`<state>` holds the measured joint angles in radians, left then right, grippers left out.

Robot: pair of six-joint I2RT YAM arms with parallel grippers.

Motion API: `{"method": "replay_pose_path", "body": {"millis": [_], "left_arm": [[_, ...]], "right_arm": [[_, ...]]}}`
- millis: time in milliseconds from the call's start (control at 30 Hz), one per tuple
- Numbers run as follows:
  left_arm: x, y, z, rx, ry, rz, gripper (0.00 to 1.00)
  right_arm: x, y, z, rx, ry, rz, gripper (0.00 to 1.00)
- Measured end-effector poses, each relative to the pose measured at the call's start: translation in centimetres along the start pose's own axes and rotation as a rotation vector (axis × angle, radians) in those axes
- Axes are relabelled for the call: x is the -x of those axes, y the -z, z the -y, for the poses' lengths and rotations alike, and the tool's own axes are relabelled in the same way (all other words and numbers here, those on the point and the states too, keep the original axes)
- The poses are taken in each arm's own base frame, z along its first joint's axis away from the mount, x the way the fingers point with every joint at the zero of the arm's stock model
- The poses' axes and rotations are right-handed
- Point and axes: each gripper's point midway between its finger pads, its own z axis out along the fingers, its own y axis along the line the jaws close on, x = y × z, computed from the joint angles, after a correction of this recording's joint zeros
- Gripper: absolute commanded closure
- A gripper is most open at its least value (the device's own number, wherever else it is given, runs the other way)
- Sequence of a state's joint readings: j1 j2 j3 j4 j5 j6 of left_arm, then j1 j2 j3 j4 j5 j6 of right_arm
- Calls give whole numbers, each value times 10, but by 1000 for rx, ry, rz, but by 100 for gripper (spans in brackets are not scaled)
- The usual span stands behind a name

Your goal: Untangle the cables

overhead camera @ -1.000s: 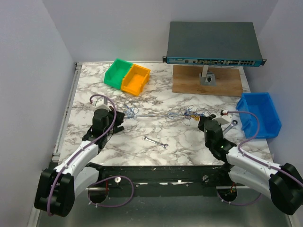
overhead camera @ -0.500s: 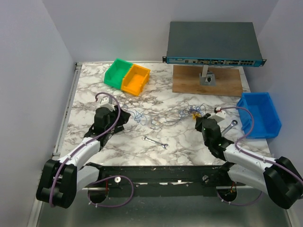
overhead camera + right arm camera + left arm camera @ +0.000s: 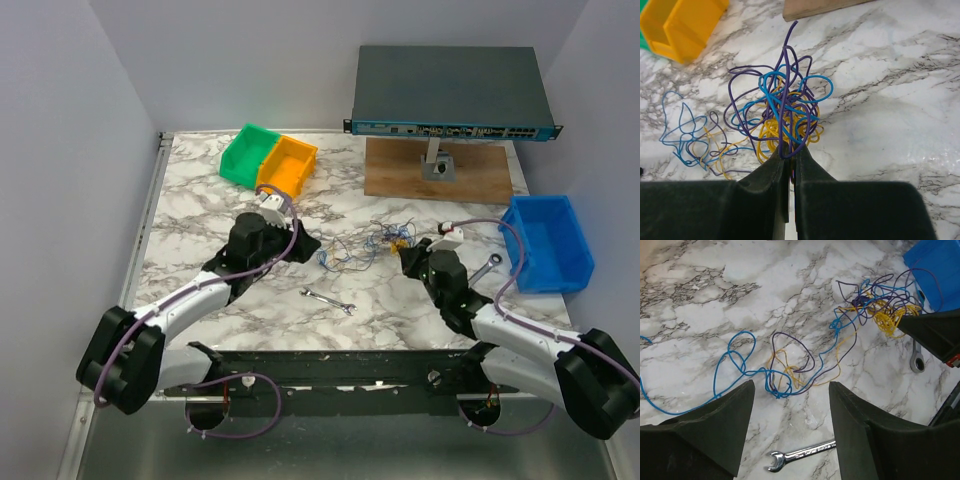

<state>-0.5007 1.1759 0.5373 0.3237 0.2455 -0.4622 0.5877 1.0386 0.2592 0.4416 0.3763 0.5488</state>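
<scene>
The cables (image 3: 388,238) are thin blue, yellow and purple wires on the marble table. A dense clump (image 3: 785,115) of them sits at the tips of my right gripper (image 3: 790,150), which is shut on a purple strand of it. Looser loops (image 3: 776,388) trail left from the clump (image 3: 885,317) and lie flat just ahead of my left gripper (image 3: 791,390). That gripper is open with nothing between its fingers. In the top view the left gripper (image 3: 300,243) is left of the loose strands and the right gripper (image 3: 405,256) is on the clump's right side.
A silver wrench (image 3: 329,301) lies on the table below the left gripper (image 3: 805,454); another wrench (image 3: 487,270) lies by the blue bin (image 3: 548,243). Green (image 3: 248,153) and orange (image 3: 287,167) bins stand at the back left. A network switch (image 3: 450,90) stands on a wooden board (image 3: 400,172).
My left gripper opened, released the blue strand and moved right towards the middle. The cable that was stretched taut went slack into loose loops. The right gripper shifted slightly left, still shut.
</scene>
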Motion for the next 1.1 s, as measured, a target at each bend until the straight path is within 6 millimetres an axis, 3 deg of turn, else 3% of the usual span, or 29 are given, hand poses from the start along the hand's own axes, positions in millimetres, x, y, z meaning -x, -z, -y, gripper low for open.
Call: {"method": "replay_pose_path", "body": {"millis": [233,567,667,767,900,1000,1100], "left_arm": [[-12,-29,-13,55,17,-131,38],[-26,-42,-43,214,43,-228,39],[-30,-57,-49,234,54,-264,47],[-37,-75,-57,262,71,-324,63],[-51,-81,-65,293,89,-395,100],[-57,-76,-70,311,111,-426,100],[-57,-72,-74,311,140,-417,100]], "right_arm": [[10,2,-8,35,-9,33,99],[10,1,-9,42,-10,31,99],[9,1,-10,44,-9,28,99],[9,1,-10,44,-9,28,99],[8,1,-10,43,-9,26,99],[9,0,-7,31,-10,32,99],[11,0,8,-54,-32,53,99]]}}
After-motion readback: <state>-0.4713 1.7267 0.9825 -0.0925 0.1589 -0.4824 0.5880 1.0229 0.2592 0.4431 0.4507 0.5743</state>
